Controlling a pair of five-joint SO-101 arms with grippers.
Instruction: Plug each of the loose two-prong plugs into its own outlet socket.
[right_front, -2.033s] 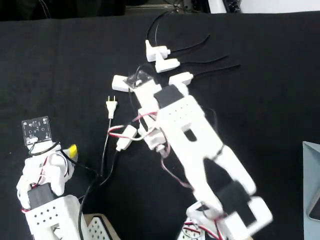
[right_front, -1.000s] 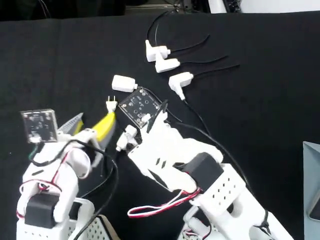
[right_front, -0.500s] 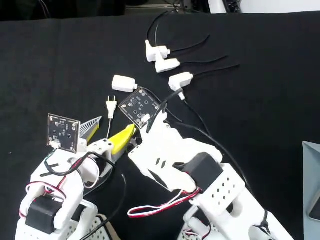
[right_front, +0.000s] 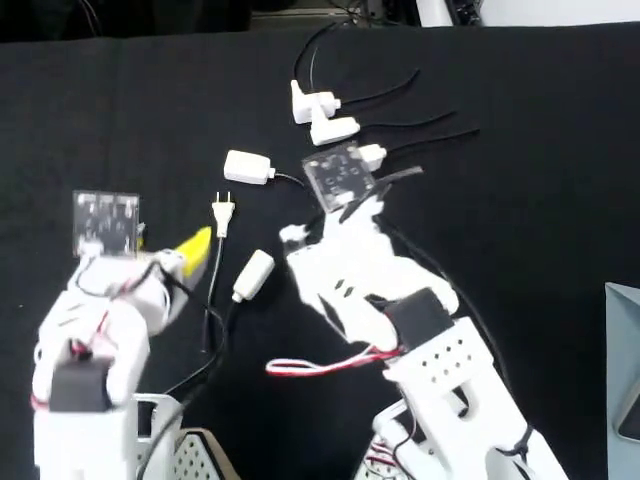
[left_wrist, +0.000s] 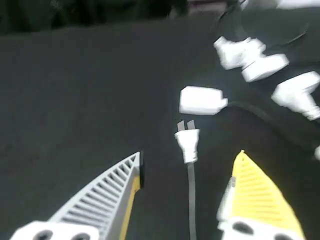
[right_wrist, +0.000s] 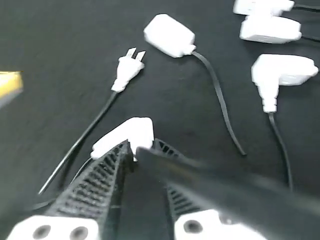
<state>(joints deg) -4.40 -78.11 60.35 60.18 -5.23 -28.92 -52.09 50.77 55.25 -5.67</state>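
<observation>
A loose white two-prong plug (right_front: 222, 212) lies on the black table, prongs pointing to the far side. My left gripper (right_front: 190, 255) stands open just short of it. In the left wrist view the plug (left_wrist: 188, 142) lies between the grey and yellow fingertips (left_wrist: 247, 185), untouched. A second white plug body (right_front: 252, 272) lies a little nearer on its black cord. My right gripper (right_front: 293, 237) hovers shut beside it, its tips (right_wrist: 140, 147) just short of that plug (right_wrist: 127, 135). Three white outlet sockets (right_front: 335, 128) with black cords lie at the far middle.
A white adapter block (right_front: 248, 166) lies beyond the two-prong plug, its cord running toward the right arm. Black cords (right_front: 210, 330) trail between the two arm bases. A grey-blue object (right_front: 625, 370) sits at the right edge.
My right arm has pulled back from the adapter block and now swings toward the sockets. My left arm rose, swept right, then drew back left, its open gripper pointing at the plug.
</observation>
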